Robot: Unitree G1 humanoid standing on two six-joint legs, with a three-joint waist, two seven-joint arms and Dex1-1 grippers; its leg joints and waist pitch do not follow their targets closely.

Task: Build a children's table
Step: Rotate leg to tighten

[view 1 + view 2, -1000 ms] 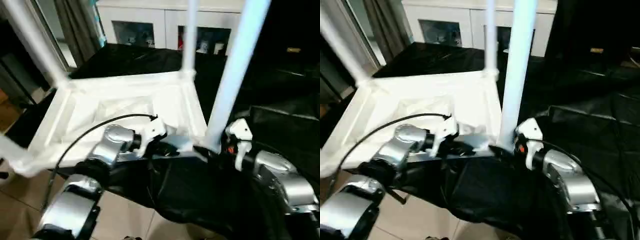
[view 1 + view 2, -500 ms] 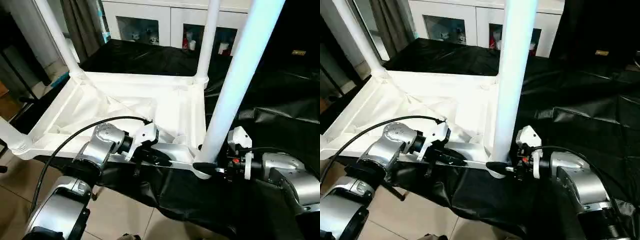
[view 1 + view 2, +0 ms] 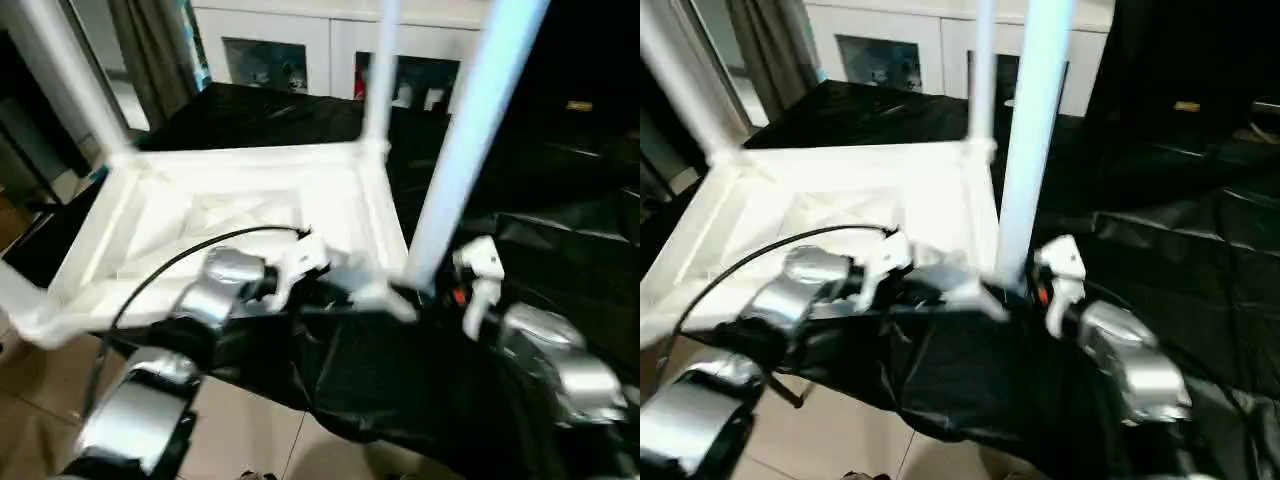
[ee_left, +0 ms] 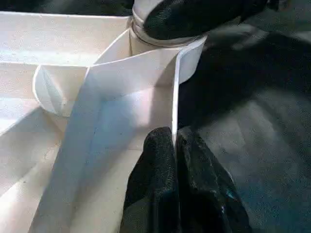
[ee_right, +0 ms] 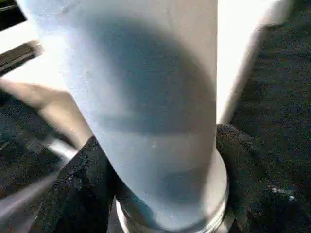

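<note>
The right gripper point(image 5: 160, 194) has closed onto the near-corner leg point(image 5: 146, 97); the wrist view shows the left gripper point(image 4: 175, 145) pinching the tabletop point(image 3: 240, 200) rim.

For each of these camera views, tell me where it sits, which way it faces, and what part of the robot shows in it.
Left and right eye views: on the head, looking forward and down at the upturned table top on black sheeting; both silver forearms show.
Left wrist view: along the left claw, shut on the table's thin edge wall.
Right wrist view: along the right claw, its black fingers either side of the near leg at its base.
Shared: the wrist views both show that leg's socket corner, which the eye views also show.
</note>
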